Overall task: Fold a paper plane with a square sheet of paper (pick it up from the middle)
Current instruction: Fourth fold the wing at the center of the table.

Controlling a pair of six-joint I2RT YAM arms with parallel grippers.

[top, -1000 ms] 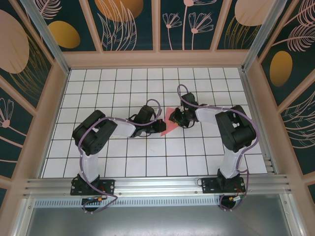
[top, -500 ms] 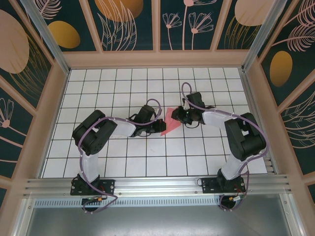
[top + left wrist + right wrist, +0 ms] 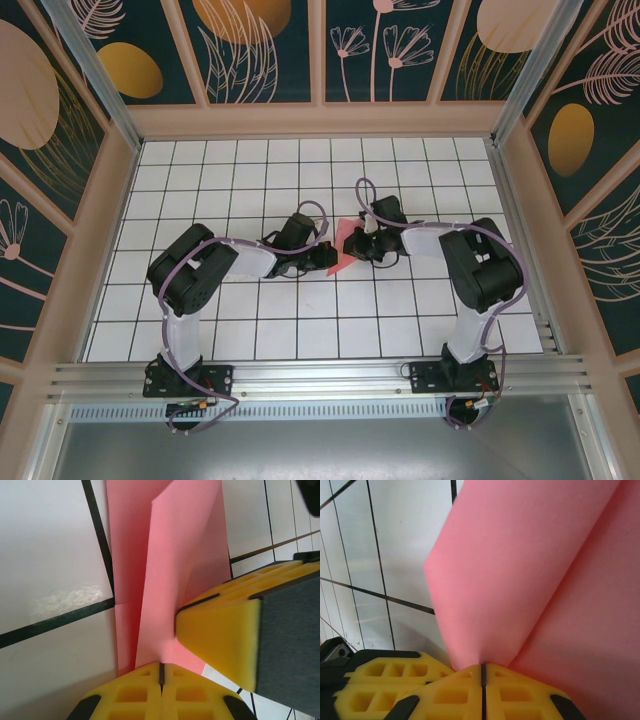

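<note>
The square sheet of paper [image 3: 337, 262] is pink and folded into a narrow creased shape at the middle of the tiled floor. My left gripper [image 3: 322, 246] is shut on its near end; in the left wrist view the paper [image 3: 170, 565] rises from the closed jaws of the left gripper [image 3: 161, 674] with a lengthwise fold. My right gripper [image 3: 353, 243] faces it from the right and is closing on the paper [image 3: 530, 570], whose flaps spread out from the right gripper [image 3: 482, 674]. The two grippers almost touch. A right finger [image 3: 220, 640] looms in the left wrist view.
White tiled floor [image 3: 300, 320] with black grid lines, fenced by wooden walls [image 3: 320, 120] on three sides. An aluminium rail [image 3: 320, 378] with both arm bases runs along the near edge. The left gripper's yellow fingers [image 3: 380, 680] show low left in the right wrist view.
My right gripper has swung left toward the left gripper and is closing on the paper. The paper is still folded between the two grippers. The left arm has stayed put.
</note>
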